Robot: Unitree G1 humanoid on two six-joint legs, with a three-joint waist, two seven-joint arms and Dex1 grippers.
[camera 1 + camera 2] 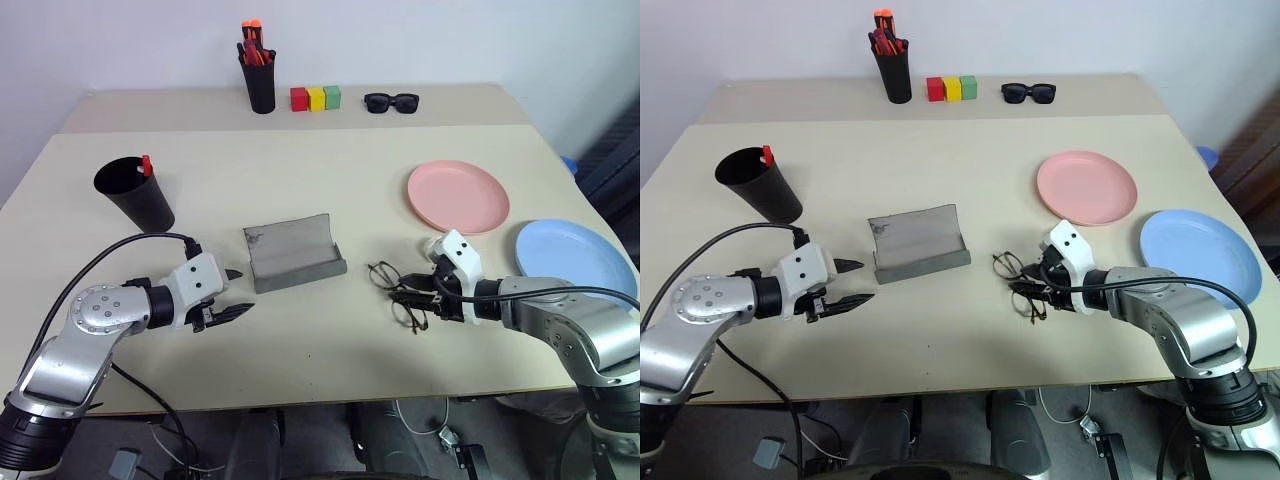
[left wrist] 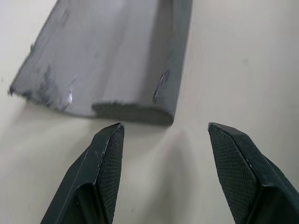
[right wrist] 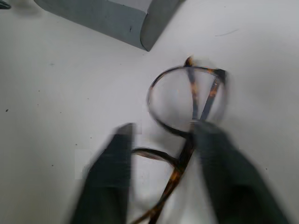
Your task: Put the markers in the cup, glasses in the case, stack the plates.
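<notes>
The grey case (image 1: 292,252) lies open at mid-table, lid raised. My left gripper (image 1: 228,293) hovers just left of it, open and empty; in the left wrist view the case's end (image 2: 117,56) sits just past the fingertips. The wire-rimmed glasses (image 1: 395,290) lie on the table right of the case. My right gripper (image 1: 410,297) is down at them, fingers apart and straddling the frame (image 3: 194,93). The black cup (image 1: 133,192) stands at the left with a red-capped marker (image 1: 146,165) poking out. The pink plate (image 1: 458,196) and the blue plate (image 1: 575,258) lie apart at the right.
At the back stand a black pen holder (image 1: 262,80) full of orange-red pens, three coloured blocks (image 1: 316,97) and black sunglasses (image 1: 391,102). The blue plate lies close to the table's right edge. Bare tabletop stretches between the case and the front edge.
</notes>
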